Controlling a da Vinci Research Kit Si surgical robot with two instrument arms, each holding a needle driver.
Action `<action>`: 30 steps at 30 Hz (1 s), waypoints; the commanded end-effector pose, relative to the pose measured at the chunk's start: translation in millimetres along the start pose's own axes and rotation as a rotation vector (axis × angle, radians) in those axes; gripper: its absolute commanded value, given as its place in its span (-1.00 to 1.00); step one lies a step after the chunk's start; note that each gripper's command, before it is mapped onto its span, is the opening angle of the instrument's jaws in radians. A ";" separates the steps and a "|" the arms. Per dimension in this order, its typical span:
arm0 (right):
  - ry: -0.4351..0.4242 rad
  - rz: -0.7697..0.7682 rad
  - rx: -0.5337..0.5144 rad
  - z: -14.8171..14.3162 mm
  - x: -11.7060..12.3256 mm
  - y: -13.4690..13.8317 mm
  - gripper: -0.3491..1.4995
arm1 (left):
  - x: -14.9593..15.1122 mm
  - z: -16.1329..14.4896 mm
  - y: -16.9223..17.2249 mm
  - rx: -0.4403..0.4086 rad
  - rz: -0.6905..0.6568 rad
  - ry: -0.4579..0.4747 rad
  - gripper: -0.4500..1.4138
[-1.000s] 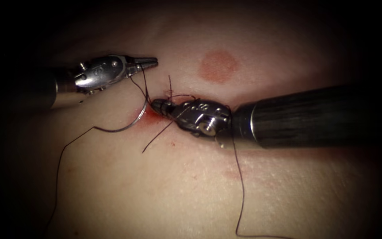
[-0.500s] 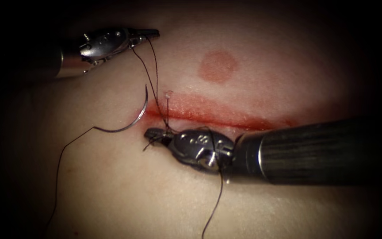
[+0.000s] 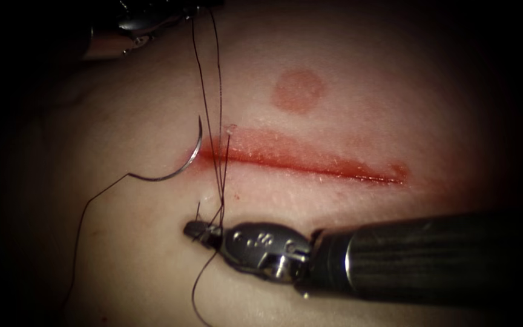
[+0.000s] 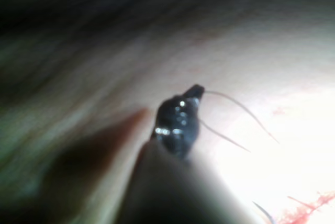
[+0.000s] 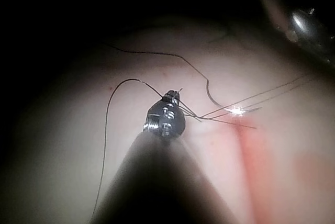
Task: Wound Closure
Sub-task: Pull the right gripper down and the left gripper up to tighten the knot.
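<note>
Endoscope view. The pale pink slab of pork-belly tissue (image 3: 346, 254) carries a red horizontal cut (image 3: 310, 162) across the centre, with red fluid (image 3: 273, 148) smeared along its upper lip and a round reddish mark (image 3: 298, 91) at 12 o'clock from it.

The thin curved steel needle (image 3: 187, 163) lies free on the tissue at the cut's left end, at 9 o'clock from the cut. No tool holds it; whether its point sits in the tissue cannot be told.

The dark fine suture thread (image 3: 216, 109) runs in two strands past the cut's left end toward 12 o'clock, up to the left arm's silver gripper (image 3: 192, 8) at the frame's upper edge. That gripper appears closed on the thread, though it is dark there. In the left wrist view the same gripper (image 4: 194, 92) shows two pale strands leaving its tip.

The right arm's silver gripper (image 3: 196, 230) on its dark shaft sits below the cut, at 6 o'clock from its left end. Its jaws are closed on the thread, with a short tail standing up beside them and a longer tail curling toward 6 o'clock. In the right wrist view this gripper (image 5: 171, 97) holds strands that run taut past the needle (image 5: 220, 101) and the cut's end to the left arm's gripper.

A further length of thread trails from the needle's rear toward 7 o'clock.
</note>
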 end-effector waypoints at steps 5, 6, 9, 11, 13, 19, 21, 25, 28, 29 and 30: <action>-0.011 -0.019 0.025 -1.0 -1.3 -3.1 -1.00 | 0.6 0.2 -1.6 0.013 -0.011 0.023 -0.89; -0.013 -0.024 0.034 -1.2 -1.4 -3.5 -1.00 | 0.6 0.2 -1.7 0.014 -0.014 0.025 -0.89; -0.016 -0.039 0.051 -2.1 -1.9 -5.0 -1.00 | 0.7 0.3 -2.3 0.018 -0.019 0.029 -0.89; -0.012 -0.043 0.057 -2.5 -2.0 -5.4 -1.00 | 0.7 0.4 -2.4 0.018 -0.021 0.028 -0.89; -0.010 -0.048 0.063 -2.9 -2.1 -5.8 -1.00 | 0.8 0.4 -2.6 0.018 -0.017 0.028 -0.89; 0.001 -0.069 0.083 -3.5 -2.1 -7.7 -1.00 | 1.3 0.2 -3.5 0.024 -0.020 0.038 -0.89; 0.007 -0.085 0.095 -3.7 -2.3 -8.9 -1.00 | 1.5 0.2 -3.9 0.028 -0.028 0.044 -0.89; 0.005 -0.129 0.123 -4.6 -3.3 -11.5 -1.00 | 1.9 -0.1 -4.8 0.038 -0.037 0.060 -0.89; 0.000 -0.136 0.130 -5.2 -3.7 -12.6 -1.00 | 2.0 -0.1 -5.1 0.043 -0.037 0.065 -0.89; -0.002 -0.140 0.132 -5.5 -3.8 -13.0 -1.00 | 2.1 -0.1 -5.3 0.045 -0.034 0.067 -0.89; -0.004 -0.143 0.134 -5.7 -3.9 -13.3 -1.00 | 2.1 -0.1 -5.4 0.045 -0.036 0.066 -0.89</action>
